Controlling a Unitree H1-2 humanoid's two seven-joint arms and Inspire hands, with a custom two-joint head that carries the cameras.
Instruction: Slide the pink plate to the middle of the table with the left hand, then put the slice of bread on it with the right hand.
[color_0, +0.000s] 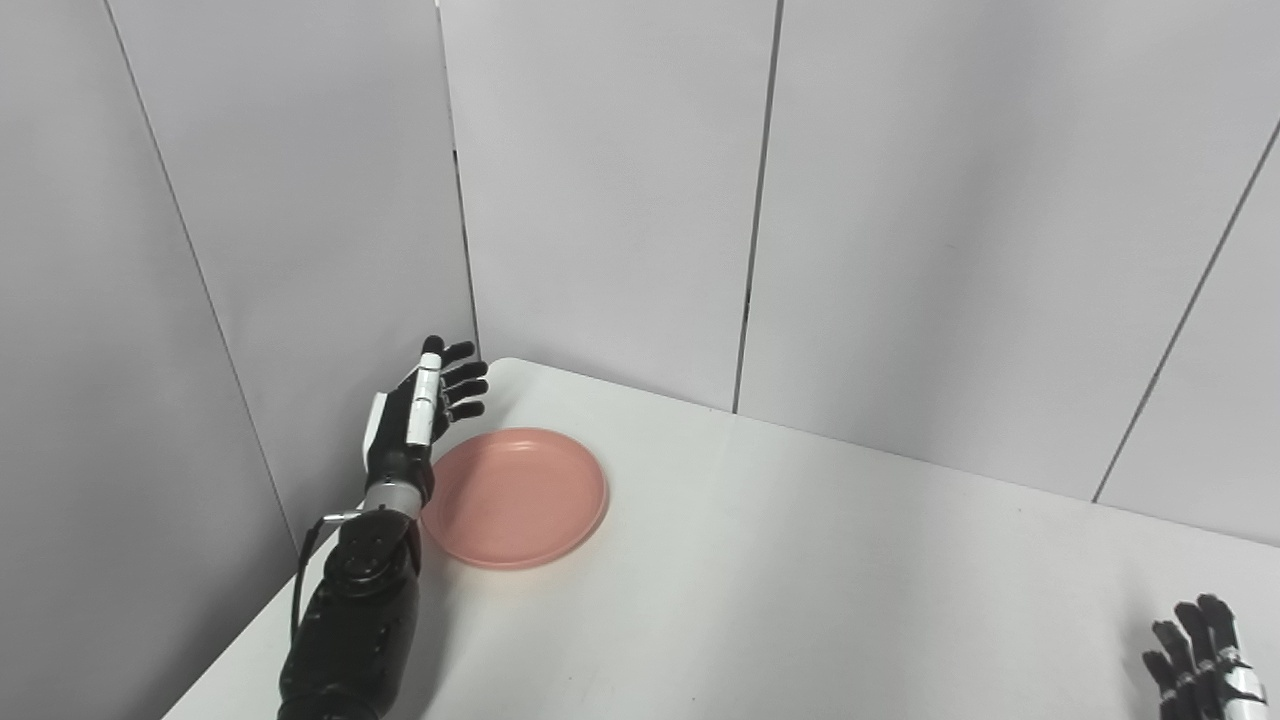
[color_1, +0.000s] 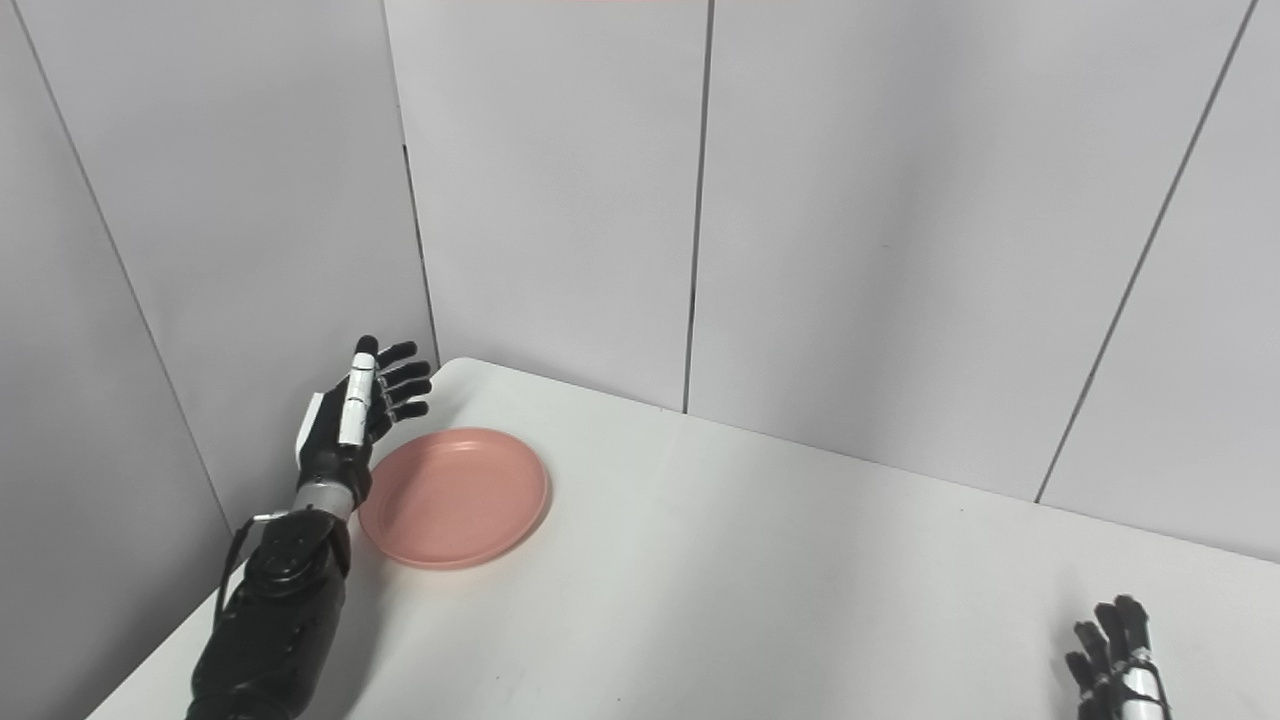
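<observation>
Pink plate lies flat on the white table, left of frame centre, close to the table's far-left corner and its left edge. Plate is empty, rim intact all round.

Left hand is raised at the plate's upper-left side, at the left of the frame. Fingers are spread apart and extended toward the right, palm facing the plate, holding nothing. The hand's wrist overlaps the plate's left rim in both views; whether it touches the rim cannot be told. The black forearm comes up from the bottom edge along the table's left edge.

Right hand shows only partly at the lower right corner of the frame, well apart from the plate. Its fingers point upward and look slightly separated, with nothing between them; the rest of the hand is cut off by the frame edge.

Grey wall panels fill the upper part of the frame behind the table.
</observation>
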